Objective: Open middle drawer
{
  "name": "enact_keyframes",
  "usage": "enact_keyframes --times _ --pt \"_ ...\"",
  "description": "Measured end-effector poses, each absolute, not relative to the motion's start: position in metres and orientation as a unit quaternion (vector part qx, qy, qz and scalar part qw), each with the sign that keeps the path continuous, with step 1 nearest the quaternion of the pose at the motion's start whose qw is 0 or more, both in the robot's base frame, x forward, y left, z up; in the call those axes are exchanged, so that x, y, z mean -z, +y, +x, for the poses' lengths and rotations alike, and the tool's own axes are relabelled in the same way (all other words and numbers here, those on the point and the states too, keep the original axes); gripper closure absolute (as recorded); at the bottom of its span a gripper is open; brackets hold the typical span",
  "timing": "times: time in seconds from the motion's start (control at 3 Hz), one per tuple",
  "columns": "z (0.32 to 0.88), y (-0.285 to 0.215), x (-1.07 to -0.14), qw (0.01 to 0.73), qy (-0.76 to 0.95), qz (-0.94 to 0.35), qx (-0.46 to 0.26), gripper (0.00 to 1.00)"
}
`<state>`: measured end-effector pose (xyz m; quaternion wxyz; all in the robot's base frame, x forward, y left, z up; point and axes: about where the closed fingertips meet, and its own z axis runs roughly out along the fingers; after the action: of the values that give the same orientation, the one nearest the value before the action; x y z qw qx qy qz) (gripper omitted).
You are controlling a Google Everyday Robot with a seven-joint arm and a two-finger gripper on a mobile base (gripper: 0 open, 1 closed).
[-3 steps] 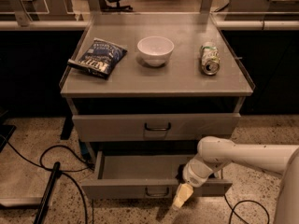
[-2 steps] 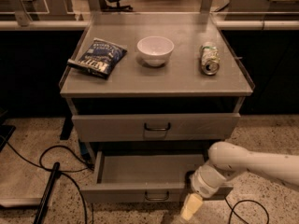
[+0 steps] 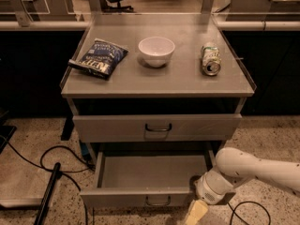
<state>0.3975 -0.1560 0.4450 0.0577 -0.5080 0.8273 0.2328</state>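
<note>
The middle drawer [image 3: 140, 197] is a grey metal drawer, pulled well out of the cabinet, with its inside bare. Its small dark loop handle [image 3: 158, 201] sits at the centre of the low front panel. My gripper [image 3: 196, 213] is on a white arm that comes in from the right. It hangs at the drawer's front right corner, just below the front panel and to the right of the handle, not touching the handle.
The grey drawer above [image 3: 158, 127] is shut. On the cabinet top [image 3: 187, 81] lie a blue chip bag [image 3: 99, 57], a white bowl [image 3: 156, 50] and a can on its side [image 3: 211, 58]. Black cables [image 3: 51, 172] run over the floor at the left.
My gripper has moved right, away from the middle of the drawer front toward its right corner. The drawer has slid further out.
</note>
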Motion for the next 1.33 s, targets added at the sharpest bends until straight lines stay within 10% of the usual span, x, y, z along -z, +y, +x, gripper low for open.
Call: enact_keyframes --times 1.33 --pt "0.357 -0.184 -0.467 0.103 0.819 -0.520 -0.220 0.00"
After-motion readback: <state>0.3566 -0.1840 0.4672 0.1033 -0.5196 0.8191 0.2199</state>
